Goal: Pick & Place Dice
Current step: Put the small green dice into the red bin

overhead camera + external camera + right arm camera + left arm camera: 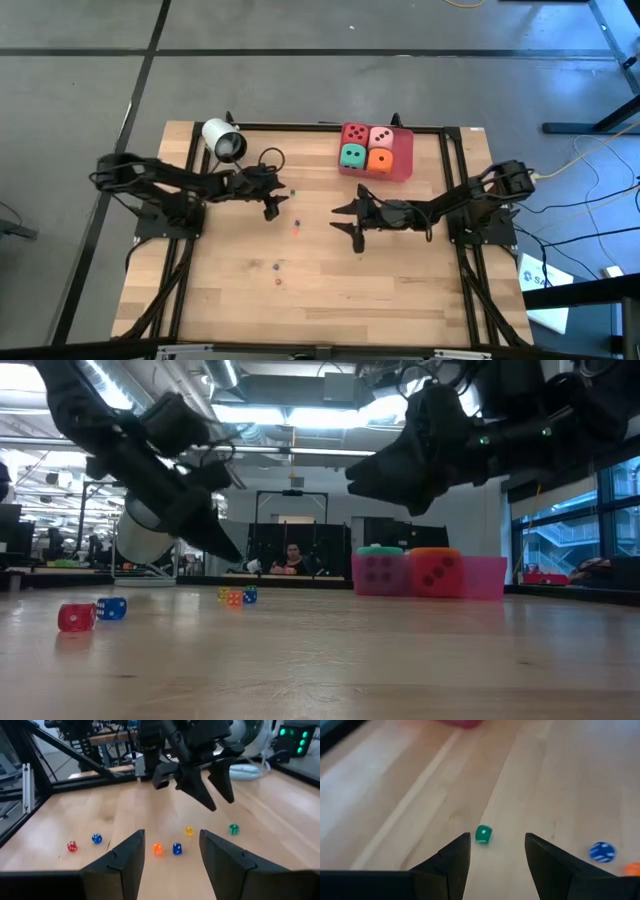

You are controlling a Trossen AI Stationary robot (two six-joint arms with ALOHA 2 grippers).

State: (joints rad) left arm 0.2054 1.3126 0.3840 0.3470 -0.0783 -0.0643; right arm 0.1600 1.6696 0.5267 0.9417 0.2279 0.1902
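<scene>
Approach stage of the pick. The four soft pipped cubes, red (355, 133), pink (381, 137), green (352, 155) and orange (380, 159), sit packed in a two-by-two block in the flat pink-red tray (403, 168) at the far edge of the wooden table (400, 290). Neither arm touches them.

The left gripper (497, 836) hangs above mid-table, jaws parted and empty. A tiny hard green die (483, 834) lies on the wood just ahead of the gap, nearer one finger. The right gripper (171, 832) hovers opposite, jaws about half open and holding nothing. It faces a scatter of tiny dice: red (72, 846), blue (96, 838), orange (158, 849), a second blue (177, 848) and yellow (188, 830).

Which set of dice is to be moved is not certain from these views, though the left gripper appears aimed at the green die. The next move calls for centring the gap over that die, descending to the wood and closing gently, since so small a piece may skid aside.
</scene>
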